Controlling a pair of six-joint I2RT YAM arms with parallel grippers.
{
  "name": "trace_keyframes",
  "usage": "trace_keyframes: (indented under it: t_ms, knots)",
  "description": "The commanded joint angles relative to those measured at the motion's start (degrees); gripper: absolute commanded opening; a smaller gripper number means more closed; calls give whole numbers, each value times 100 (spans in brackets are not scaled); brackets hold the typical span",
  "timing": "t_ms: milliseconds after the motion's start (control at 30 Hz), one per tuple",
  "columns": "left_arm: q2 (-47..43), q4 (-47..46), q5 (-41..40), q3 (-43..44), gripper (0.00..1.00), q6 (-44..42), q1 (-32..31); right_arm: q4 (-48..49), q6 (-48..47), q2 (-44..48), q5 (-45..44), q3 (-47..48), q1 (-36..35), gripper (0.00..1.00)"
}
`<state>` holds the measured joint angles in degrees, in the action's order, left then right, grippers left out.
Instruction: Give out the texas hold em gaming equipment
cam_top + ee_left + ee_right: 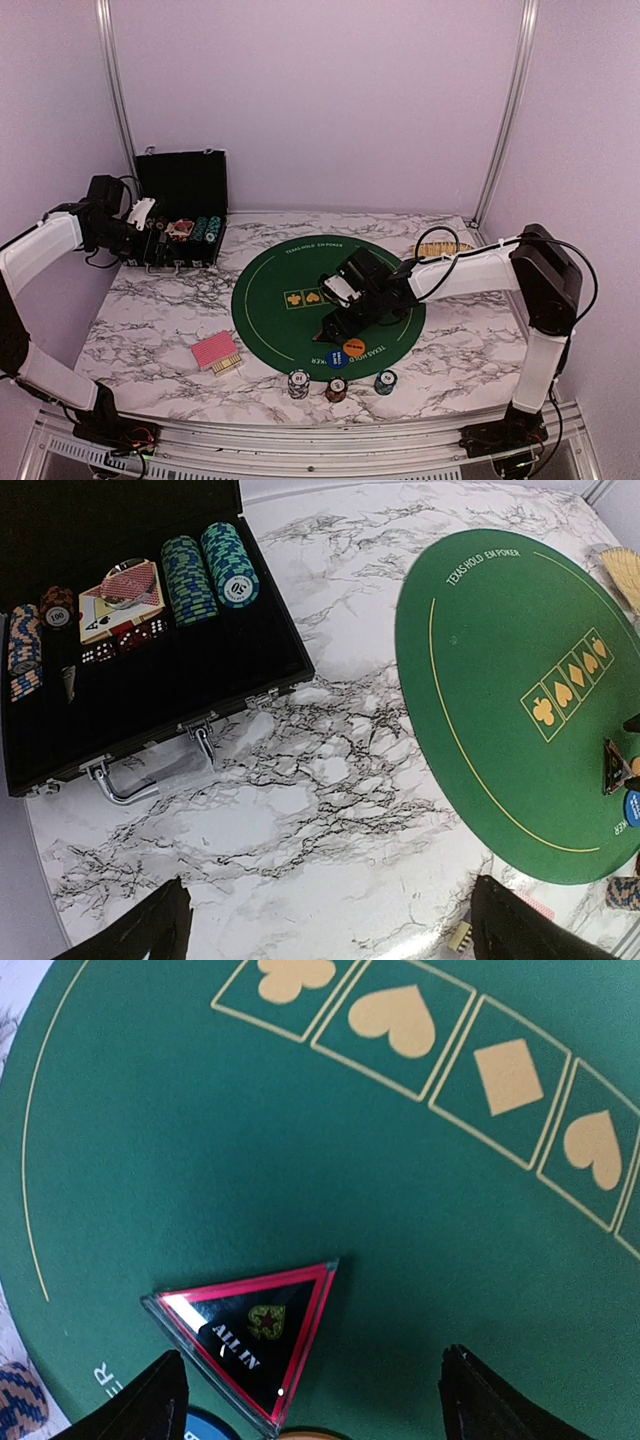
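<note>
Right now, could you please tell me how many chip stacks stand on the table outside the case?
3, in a row off the green mat, nearest the arm bases: white stack left, red stack middle, teal stack right. The right arm may hide more.

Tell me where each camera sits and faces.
Top external: above, behind the bases, looking down on the table; left arm and right arm show.
Left wrist: by the black case, looking down past it towards the green mat; left fingers at bottom.
Right wrist: low over the mat, looking down at the triangular button; right fingers at bottom.
Shared: both wrist views show mat and button.
</note>
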<state>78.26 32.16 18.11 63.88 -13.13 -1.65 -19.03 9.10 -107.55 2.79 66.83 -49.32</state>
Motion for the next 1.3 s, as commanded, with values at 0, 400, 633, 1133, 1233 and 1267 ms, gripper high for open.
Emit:
trace_keyframes:
  t_ms: [0,400,633,1133,1233,1267]
  knots:
    - [-88,261,149,159,99,-65,20,61,52,115,91,-105,-156,81]
    - [-116,360,101,272,99,-67,19,6,-42,-146,-182,102,-443,56]
    - [-175,393,52,291,99,-68,17,60,-34,-317,-239,261,-563,39]
    - [-258,528,2,345,99,-103,16,30,-320,-1384,-80,1681,-650,24]
    - [-250,561,17,351,99,-113,20,-48,-405,-1663,-8,2052,-664,24]
    - [-252,565,2,360,99,-118,17,-70,-428,-1750,2,2167,-666,24]
